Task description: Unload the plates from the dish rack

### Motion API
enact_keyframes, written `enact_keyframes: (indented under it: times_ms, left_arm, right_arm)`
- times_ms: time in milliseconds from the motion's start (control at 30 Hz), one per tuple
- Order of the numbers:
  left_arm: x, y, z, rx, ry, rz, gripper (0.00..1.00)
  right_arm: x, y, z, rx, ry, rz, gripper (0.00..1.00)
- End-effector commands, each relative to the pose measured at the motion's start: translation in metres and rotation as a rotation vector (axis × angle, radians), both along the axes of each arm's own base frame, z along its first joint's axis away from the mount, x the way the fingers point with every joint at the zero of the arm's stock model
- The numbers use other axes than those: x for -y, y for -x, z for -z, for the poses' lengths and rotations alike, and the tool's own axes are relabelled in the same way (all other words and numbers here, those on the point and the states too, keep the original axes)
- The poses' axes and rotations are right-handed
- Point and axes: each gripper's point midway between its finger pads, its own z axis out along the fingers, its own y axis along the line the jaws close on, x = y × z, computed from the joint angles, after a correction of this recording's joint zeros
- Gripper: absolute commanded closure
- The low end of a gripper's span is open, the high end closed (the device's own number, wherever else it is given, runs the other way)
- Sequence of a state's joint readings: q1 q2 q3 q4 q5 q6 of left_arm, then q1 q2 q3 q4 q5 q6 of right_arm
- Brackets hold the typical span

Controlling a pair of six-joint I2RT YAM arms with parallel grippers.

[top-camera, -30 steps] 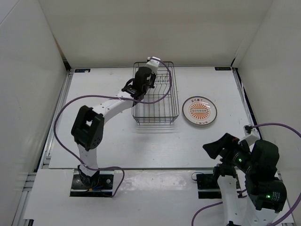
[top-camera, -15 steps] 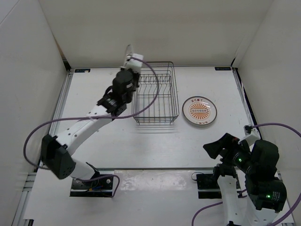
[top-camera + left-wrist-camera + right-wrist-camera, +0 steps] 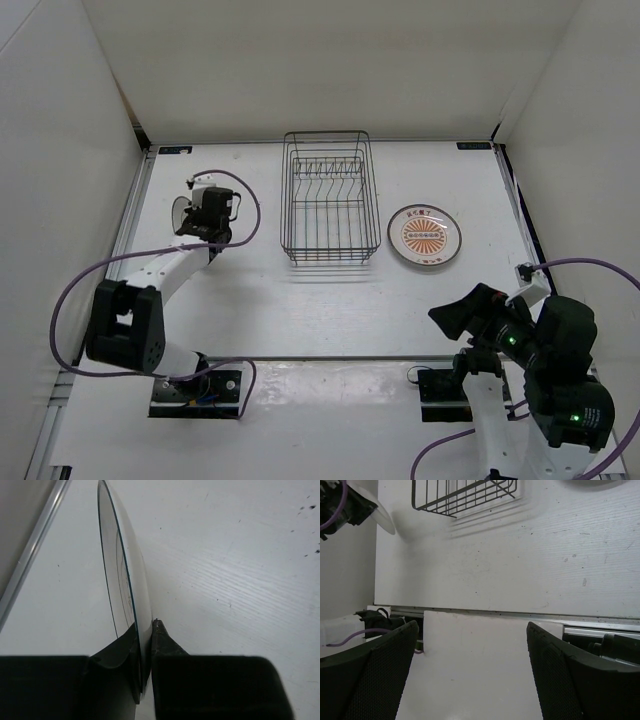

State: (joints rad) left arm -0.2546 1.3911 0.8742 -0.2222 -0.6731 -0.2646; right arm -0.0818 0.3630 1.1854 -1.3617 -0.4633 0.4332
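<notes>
The dark wire dish rack (image 3: 328, 196) stands at the back middle of the table, and I see no plate in it. A plate with an orange sunburst centre (image 3: 424, 236) lies flat to its right. My left gripper (image 3: 192, 217) is over the table's left side, shut on the rim of a white plate (image 3: 179, 213). The left wrist view shows that plate (image 3: 122, 565) edge-on and upright, pinched between the fingers of that gripper (image 3: 145, 630) just above the table. My right gripper (image 3: 471, 626) stands open and empty at the near right edge.
White walls enclose the table on three sides. A metal rail (image 3: 30, 555) runs along the left edge, close to the held plate. In the right wrist view the rack (image 3: 465, 492) and the left arm's plate (image 3: 384, 519) are far off.
My left arm has lifted the white plate out of the rack, swung it left and brought it down near the table's left side. The right arm has not moved.
</notes>
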Motion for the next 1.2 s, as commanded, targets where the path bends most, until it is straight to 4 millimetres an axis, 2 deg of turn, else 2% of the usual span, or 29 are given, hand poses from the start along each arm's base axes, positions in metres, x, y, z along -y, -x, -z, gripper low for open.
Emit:
enact_keyframes:
  times_ms: [0, 67, 100, 133, 167, 333, 500, 667, 700, 733, 767, 833, 900, 933, 967, 1000, 1167]
  left_arm:
    - [0.001, -0.006, 0.010, -0.007, 0.059, -0.042, 0.96]
    - [0.002, -0.009, 0.014, -0.025, 0.060, -0.042, 0.93]
    - [0.005, -0.008, 0.026, -0.069, 0.060, -0.031, 0.93]
    - [0.004, -0.008, 0.030, -0.077, 0.069, -0.045, 0.91]
    - [0.006, -0.010, 0.029, -0.077, 0.079, -0.053, 0.86]
    - [0.019, -0.004, 0.055, -0.125, 0.159, -0.034, 0.66]
    - [0.025, -0.006, 0.059, -0.150, 0.174, -0.010, 0.50]
    - [0.030, -0.012, 0.053, -0.159, 0.177, 0.026, 0.35]
    - [0.031, -0.013, 0.051, -0.155, 0.182, 0.033, 0.32]
    - [0.033, -0.017, 0.046, -0.148, 0.184, 0.044, 0.23]
    - [0.035, -0.013, 0.047, -0.173, 0.186, 0.055, 0.11]
    - [0.038, -0.018, 0.037, -0.170, 0.195, 0.063, 0.10]
    - [0.041, -0.013, 0.034, -0.192, 0.202, 0.079, 0.08]
    - [0.047, -0.017, 0.025, -0.176, 0.214, 0.093, 0.07]
    - [0.048, -0.014, 0.021, -0.178, 0.220, 0.097, 0.00]
    - [0.053, -0.012, 0.014, -0.173, 0.233, 0.115, 0.00]
    - [0.073, -0.012, -0.046, -0.088, 0.290, 0.222, 0.00]
  right_arm:
    - [-0.004, 0.029, 0.017, -0.151, -0.004, -0.037, 0.10]
    - [-0.005, 0.029, 0.019, -0.157, -0.008, -0.044, 0.10]
    - [-0.006, 0.030, 0.020, -0.160, -0.013, -0.044, 0.10]
    - [-0.006, 0.028, 0.019, -0.160, -0.014, -0.047, 0.10]
    - [-0.007, 0.028, 0.020, -0.162, -0.020, -0.050, 0.10]
    - [-0.008, 0.026, 0.015, -0.165, -0.019, -0.067, 0.10]
    - [-0.006, 0.026, 0.018, -0.176, -0.014, -0.063, 0.10]
    - [-0.006, 0.026, 0.024, -0.186, -0.010, -0.061, 0.10]
    - [-0.005, 0.026, 0.025, -0.187, -0.008, -0.061, 0.10]
    - [-0.005, 0.025, 0.026, -0.192, -0.009, -0.060, 0.10]
    - [-0.006, 0.025, 0.026, -0.194, -0.010, -0.060, 0.10]
    - [-0.005, 0.025, 0.026, -0.195, -0.009, -0.061, 0.10]
    - [-0.004, 0.023, 0.024, -0.199, -0.004, -0.059, 0.10]
    - [-0.002, 0.023, 0.024, -0.198, 0.007, -0.049, 0.10]
    - [0.000, 0.023, 0.025, -0.223, 0.015, -0.044, 0.10]
    - [0.001, 0.021, 0.022, -0.232, 0.019, -0.034, 0.10]
    - [0.012, 0.009, 0.019, -0.289, 0.062, 0.017, 0.10]
